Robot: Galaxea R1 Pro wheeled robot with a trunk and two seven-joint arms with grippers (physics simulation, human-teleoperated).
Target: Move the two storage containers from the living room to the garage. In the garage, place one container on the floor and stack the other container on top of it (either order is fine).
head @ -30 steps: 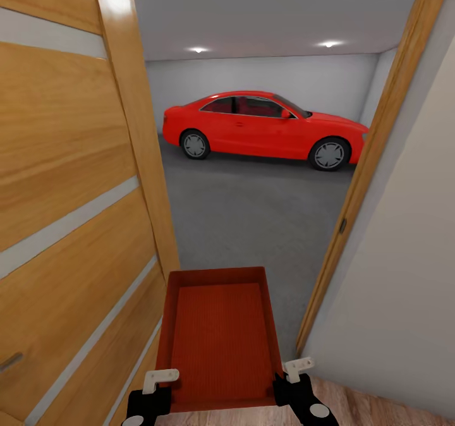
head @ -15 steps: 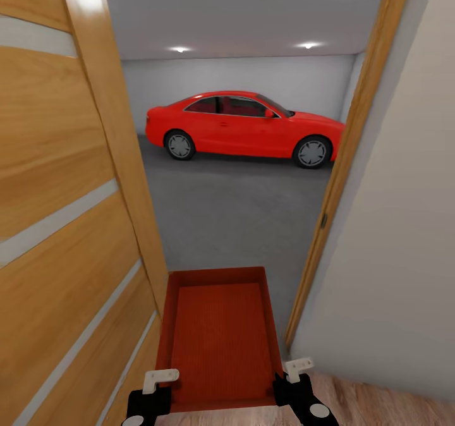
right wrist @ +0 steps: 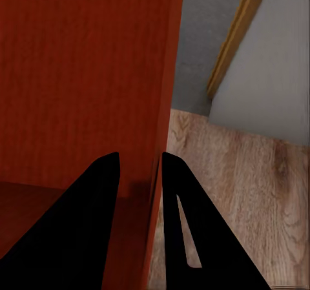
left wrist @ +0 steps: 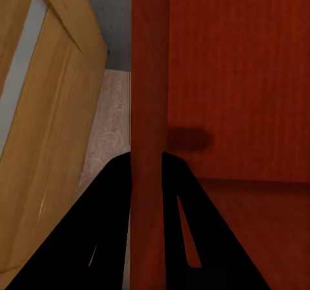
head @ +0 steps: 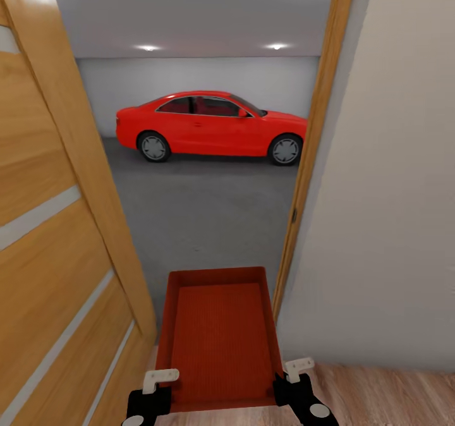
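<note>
left pincer pinched bin's 9 o'clock wall | right pincer pinched 3 o'clock wall | bin held nothing

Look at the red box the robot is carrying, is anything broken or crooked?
Nothing stands out. The storage container sits level and empty, its walls whole, with the left gripper and right gripper each clamped on a side wall. The open door and the red car beyond look normal too.

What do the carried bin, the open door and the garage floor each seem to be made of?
Storage container: probably matte orange-red plastic, going by its thin walls and ribbed base. Door: varnished wood, with visible grain and pale inset strips. Garage floor: likely rough concrete, mottled grey.
</note>
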